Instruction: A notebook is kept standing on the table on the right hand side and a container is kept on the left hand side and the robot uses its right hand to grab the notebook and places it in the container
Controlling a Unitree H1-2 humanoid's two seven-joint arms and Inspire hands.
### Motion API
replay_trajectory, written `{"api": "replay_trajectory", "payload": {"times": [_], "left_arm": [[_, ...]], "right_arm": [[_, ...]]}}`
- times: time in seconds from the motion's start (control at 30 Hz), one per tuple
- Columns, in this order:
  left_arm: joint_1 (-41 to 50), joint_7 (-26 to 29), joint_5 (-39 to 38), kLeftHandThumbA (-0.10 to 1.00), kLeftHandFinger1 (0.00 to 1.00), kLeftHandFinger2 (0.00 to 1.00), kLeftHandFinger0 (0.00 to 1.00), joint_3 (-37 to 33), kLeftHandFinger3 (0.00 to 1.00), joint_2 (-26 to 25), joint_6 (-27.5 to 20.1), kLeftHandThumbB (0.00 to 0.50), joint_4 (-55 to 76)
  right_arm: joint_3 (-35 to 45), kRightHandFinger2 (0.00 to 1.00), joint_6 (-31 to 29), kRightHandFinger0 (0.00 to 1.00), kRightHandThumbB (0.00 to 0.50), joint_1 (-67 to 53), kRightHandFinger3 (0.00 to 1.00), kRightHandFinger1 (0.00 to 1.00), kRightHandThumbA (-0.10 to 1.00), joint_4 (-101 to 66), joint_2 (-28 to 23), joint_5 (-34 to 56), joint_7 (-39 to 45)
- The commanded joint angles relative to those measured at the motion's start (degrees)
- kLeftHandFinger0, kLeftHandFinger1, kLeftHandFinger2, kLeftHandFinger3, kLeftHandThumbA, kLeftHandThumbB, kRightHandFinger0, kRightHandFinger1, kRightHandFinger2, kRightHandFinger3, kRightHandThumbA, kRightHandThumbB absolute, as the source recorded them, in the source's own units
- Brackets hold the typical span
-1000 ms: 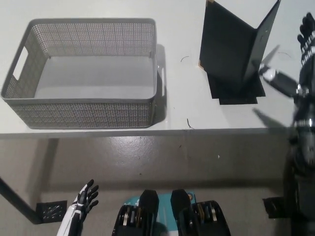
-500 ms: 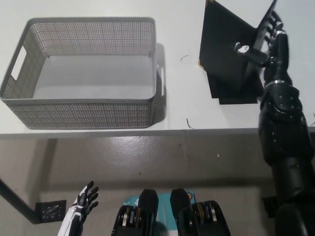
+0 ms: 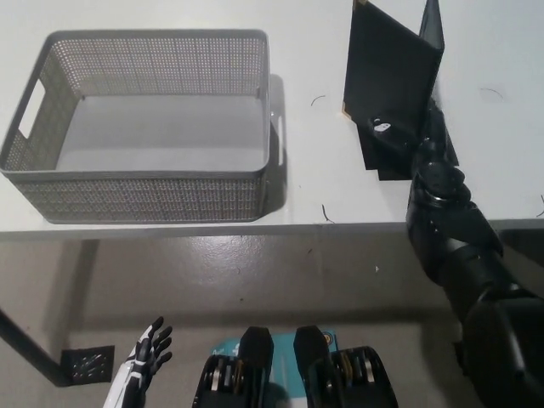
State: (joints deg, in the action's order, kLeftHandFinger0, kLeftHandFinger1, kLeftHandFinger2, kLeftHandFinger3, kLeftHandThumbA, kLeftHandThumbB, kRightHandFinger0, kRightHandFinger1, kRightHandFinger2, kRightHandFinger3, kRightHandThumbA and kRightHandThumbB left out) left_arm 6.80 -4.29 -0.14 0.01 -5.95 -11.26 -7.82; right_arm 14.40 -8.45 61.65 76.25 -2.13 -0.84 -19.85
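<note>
Down at the lower left, below the table edge, I see the white left hand [image 3: 149, 347] hanging at rest with its fingers spread and nothing in them. On the right, the black right arm [image 3: 463, 255] rises from the bottom corner and crosses the front edge of the white table [image 3: 306, 170], reaching toward the notebook. Its right hand [image 3: 406, 136] sits at the foot of the standing notebook [image 3: 387, 72], right against the dark covers; black on black, I cannot tell whether the fingers are closed on the book or only resting beside it. A small pale spot shows on the hand near the notebook's lower edge. The notebook stands upright on the right side of the table, opened like a wedge, with one broad cover facing me and the other seen almost edge-on at its right. On the left side of the table, well apart from the notebook, sits the grey mesh basket [image 3: 144, 195], rectangular, with a cut-out handle in its left wall and a bare floor inside. Between basket and notebook I see a couple of thin dark marks on the tabletop.
</note>
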Motion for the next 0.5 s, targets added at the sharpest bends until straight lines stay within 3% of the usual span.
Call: {"api": "replay_trajectory", "payload": {"times": [0.0, 0.07, 0.1, 0.2, 0.27, 0.37, 0.47], "left_arm": [[-0.21, -0.84, -1.11, 1.0, 1.0, 1.0, 1.0, 0.06, 1.0, -0.37, -1.06, 0.201, 1.36], [-0.34, -0.62, -0.25, 1.0, 1.0, 1.0, 1.0, -0.12, 1.0, -0.46, -1.7, 0.175, 1.26], [-0.33, -0.52, 0.26, 1.0, 1.0, 1.0, 1.0, -0.25, 1.0, -0.55, -2.1, 0.17, 1.2], [-0.18, -0.37, 0.55, 1.0, 1.0, 1.0, 1.0, -0.29, 1.0, -0.5, -2.71, 0.178, 0.83], [-0.12, -0.31, 0.8, 1.0, 1.0, 1.0, 1.0, -0.34, 1.0, -0.53, -2.8, 0.168, 0.52], [0.16, -0.2, 0.82, 1.0, 1.0, 1.0, 1.0, -0.24, 1.0, -0.52, -2.65, 0.148, 0.48], [0.07, -0.16, 1.6, 1.0, 1.0, 1.0, 1.0, -0.46, 1.0, -0.82, -2.91, 0.145, 0.18]], "right_arm": [[0.28, 0.38, -6.06, 0.0, 0.174, 4.24, 0.44, 0.0, -0.1, 0.22, 0.44, 1.83, -5.41], [0.0, 0.61, -6.9, 0.0, 0.126, 4.19, 0.62, 0.14, -0.1, -0.53, 0.38, 1.92, -4.9], [-0.52, 0.64, -6.97, 0.0, 0.133, 4.29, 0.66, 0.19, -0.1, -0.95, 0.31, 1.4, -5.33], [-0.85, 0.67, -7.26, 0.0, 0.129, 4.31, 0.7, 0.23, -0.1, -2.55, 0.26, 1.25, -5.56], [-0.31, 0.65, -8.24, 0.0, 0.13, 4.26, 0.77, 0.18, -0.1, -4.42, 0.45, 2.02, -5.15], [-1.83, 0.59, -9.7, 0.0, 0.12, 4.04, 0.76, 0.09, -0.1, -7.05, 0.64, 0.33, -6.11], [-3.34, 0.66, -10.27, 0.0, 0.099, 3.98, 0.71, 0.16, -0.1, -13.46, 1.01, -1.12, -6.99]]}}
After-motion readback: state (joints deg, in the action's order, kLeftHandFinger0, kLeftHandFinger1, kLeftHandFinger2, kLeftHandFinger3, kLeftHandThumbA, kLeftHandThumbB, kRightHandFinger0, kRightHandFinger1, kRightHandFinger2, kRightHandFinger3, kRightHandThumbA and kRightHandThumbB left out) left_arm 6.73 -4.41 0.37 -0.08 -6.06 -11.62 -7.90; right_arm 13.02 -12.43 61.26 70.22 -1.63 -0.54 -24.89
